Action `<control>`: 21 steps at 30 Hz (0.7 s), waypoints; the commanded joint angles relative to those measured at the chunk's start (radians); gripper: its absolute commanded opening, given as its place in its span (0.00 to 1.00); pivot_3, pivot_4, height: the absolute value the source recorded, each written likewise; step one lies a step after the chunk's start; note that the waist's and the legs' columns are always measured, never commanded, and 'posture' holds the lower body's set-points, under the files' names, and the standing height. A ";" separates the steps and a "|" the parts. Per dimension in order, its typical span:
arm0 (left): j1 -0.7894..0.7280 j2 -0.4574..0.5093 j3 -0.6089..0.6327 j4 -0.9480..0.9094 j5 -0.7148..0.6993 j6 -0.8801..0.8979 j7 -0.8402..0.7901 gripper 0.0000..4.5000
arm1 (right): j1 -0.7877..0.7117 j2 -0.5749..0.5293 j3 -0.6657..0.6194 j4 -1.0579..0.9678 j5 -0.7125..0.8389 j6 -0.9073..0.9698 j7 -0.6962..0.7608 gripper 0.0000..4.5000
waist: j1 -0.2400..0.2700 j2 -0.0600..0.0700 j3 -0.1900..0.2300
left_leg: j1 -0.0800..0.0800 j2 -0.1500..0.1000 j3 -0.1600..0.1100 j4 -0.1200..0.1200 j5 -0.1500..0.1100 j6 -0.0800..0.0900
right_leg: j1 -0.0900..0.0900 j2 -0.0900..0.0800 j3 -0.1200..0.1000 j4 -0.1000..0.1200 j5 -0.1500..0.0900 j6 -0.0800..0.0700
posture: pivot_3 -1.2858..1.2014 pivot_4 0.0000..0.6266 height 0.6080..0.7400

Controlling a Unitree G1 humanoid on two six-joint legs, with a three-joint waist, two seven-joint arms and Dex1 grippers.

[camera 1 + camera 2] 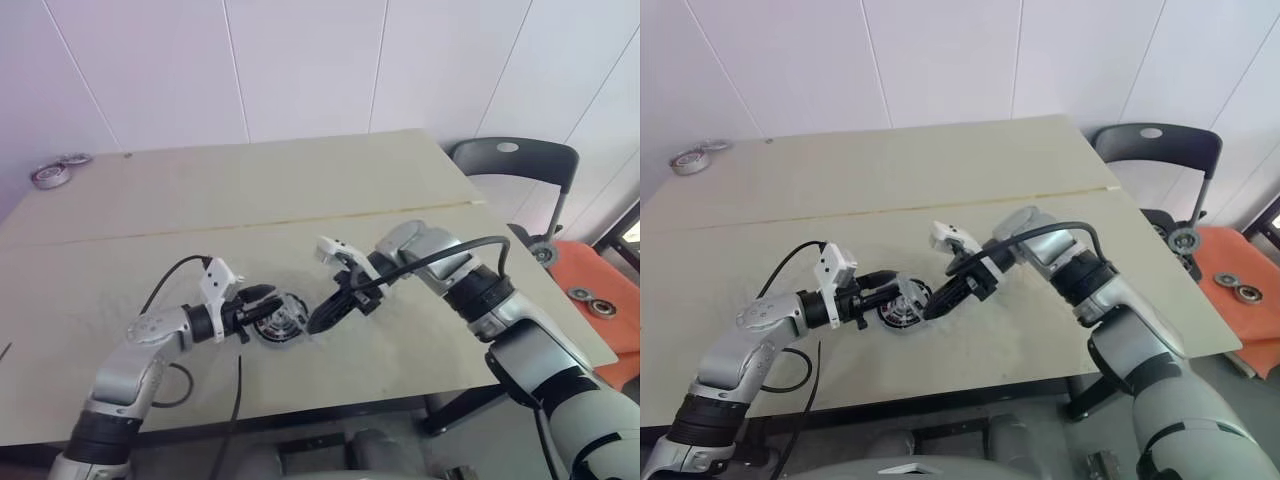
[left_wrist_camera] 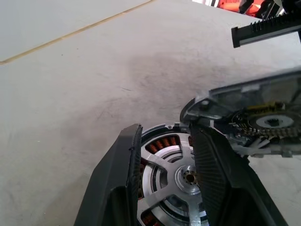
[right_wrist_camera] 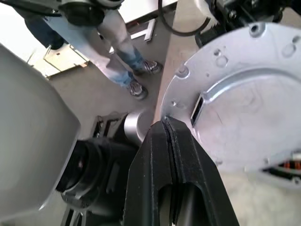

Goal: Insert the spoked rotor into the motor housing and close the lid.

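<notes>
The round dark-rimmed motor housing with copper-red windings lies on the beige table near its front edge, the silvery spoked rotor seated inside. Its round silver metal lid stands tilted open. The left pincer hovers part open over the housing from the left; the right pincer, fully closed, touches the lid's edge.

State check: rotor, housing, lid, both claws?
spoked rotor: seated in the housing, copper windings showing through its gaps.
motor housing: flat on the table, not held.
lid: raised on edge over the housing, not closed.
left claw: part open over the housing rim.
right claw: shut, tips at the lid's edge.
</notes>
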 commanded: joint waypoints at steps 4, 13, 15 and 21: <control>-0.009 -0.013 0.007 -0.043 0.002 -0.017 0.017 0.39 | -0.008 0.087 -0.066 -0.037 0.011 0.060 -0.055 0.00 | 0.000 0.000 0.000 | 0.000 0.000 0.000 0.000 0.000 0.000 | 0.000 0.000 0.000 0.000 0.000 0.000 | 0.52 0.00 1.00; -0.012 -0.019 0.012 -0.034 0.010 -0.023 0.038 0.39 | 0.007 0.111 -0.070 -0.052 -0.004 0.071 -0.079 0.00 | -0.001 0.000 0.000 | 0.000 0.000 0.000 0.000 0.000 0.000 | 0.000 0.000 0.000 0.000 0.000 0.000 | 0.52 0.00 1.00; -0.015 -0.022 0.013 -0.029 0.011 -0.027 0.044 0.39 | 0.009 0.115 -0.074 -0.051 -0.006 0.070 -0.084 0.00 | -0.001 0.000 0.000 | 0.000 0.000 0.000 0.000 0.000 0.000 | 0.000 0.000 0.000 0.000 0.000 0.000 | 0.52 0.00 1.00; -0.085 -0.085 0.031 0.039 0.045 -0.071 0.125 0.39 | 0.004 0.128 -0.094 -0.040 -0.001 0.078 -0.099 0.00 | 0.001 0.000 0.000 | 0.000 0.000 0.000 0.000 0.000 0.000 | 0.000 0.000 0.000 0.000 0.000 0.000 | 0.52 0.00 1.00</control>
